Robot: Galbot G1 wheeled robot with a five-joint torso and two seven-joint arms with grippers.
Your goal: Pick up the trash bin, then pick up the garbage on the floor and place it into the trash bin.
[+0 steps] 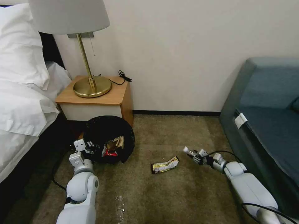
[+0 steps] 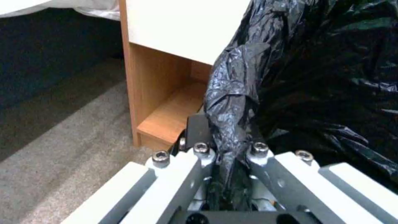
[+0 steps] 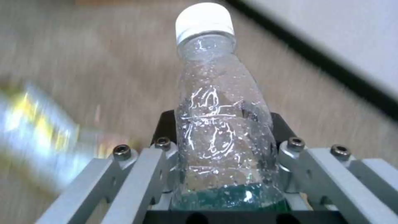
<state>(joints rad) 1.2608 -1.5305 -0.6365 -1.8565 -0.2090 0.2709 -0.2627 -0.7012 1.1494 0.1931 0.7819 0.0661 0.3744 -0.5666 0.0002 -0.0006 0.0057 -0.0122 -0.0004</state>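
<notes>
The trash bin point(image 1: 107, 129), lined with a crinkly black bag point(image 2: 323, 77), sits tilted beside the nightstand, with a crumpled tan paper bag point(image 1: 118, 143) and a red-and-white wrapper point(image 1: 110, 153) inside. My left gripper point(image 1: 89, 146) point(image 2: 226, 140) is shut on a fold of the liner at the bin's rim. Low over the carpet, my right gripper point(image 1: 195, 154) point(image 3: 224, 149) is shut on a clear bottle point(image 1: 189, 151) point(image 3: 219, 102) with a white cap and green label. A flat dark wrapper with yellow print point(image 1: 165, 165) point(image 3: 33, 124) lies on the carpet between bin and right gripper.
A wooden nightstand point(image 1: 99, 99) point(image 2: 166, 77) with a brass lamp point(image 1: 92, 85) stands behind the bin, and the bed point(image 1: 21, 102) is on the left. A blue sofa point(image 1: 268, 118) lines the right side. A clear plastic scrap point(image 1: 120, 205) lies near my base.
</notes>
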